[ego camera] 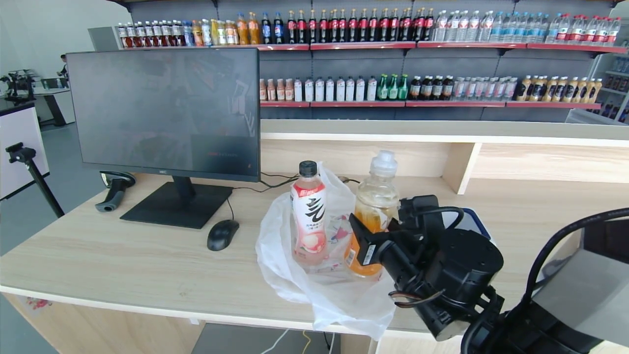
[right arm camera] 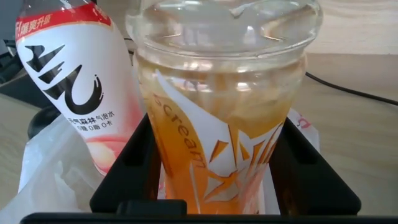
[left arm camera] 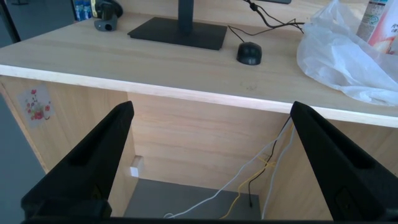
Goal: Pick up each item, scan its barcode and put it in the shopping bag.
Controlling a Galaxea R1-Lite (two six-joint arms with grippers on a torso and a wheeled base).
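Note:
A white plastic shopping bag [ego camera: 314, 285] lies open on the wooden counter. A pink-labelled bottle [ego camera: 308, 216] with a black cap stands upright in it. Beside it stands an orange drink bottle [ego camera: 376, 206] with a white cap, its base on the bag. My right gripper [ego camera: 366, 246] is shut on the lower half of the orange drink bottle [right arm camera: 224, 124], one finger pressing each side, with the pink bottle [right arm camera: 74, 93] close alongside. My left gripper [left arm camera: 211, 162] hangs open in front of the counter's front edge, holding nothing.
A monitor [ego camera: 167, 113] stands at the back left, with a mouse [ego camera: 222, 234] and a barcode scanner [ego camera: 115, 189] near its foot. A blue-rimmed object [ego camera: 474, 221] lies behind the right arm. A raised ledge [ego camera: 442, 132] runs along the counter's back, with drink shelves beyond.

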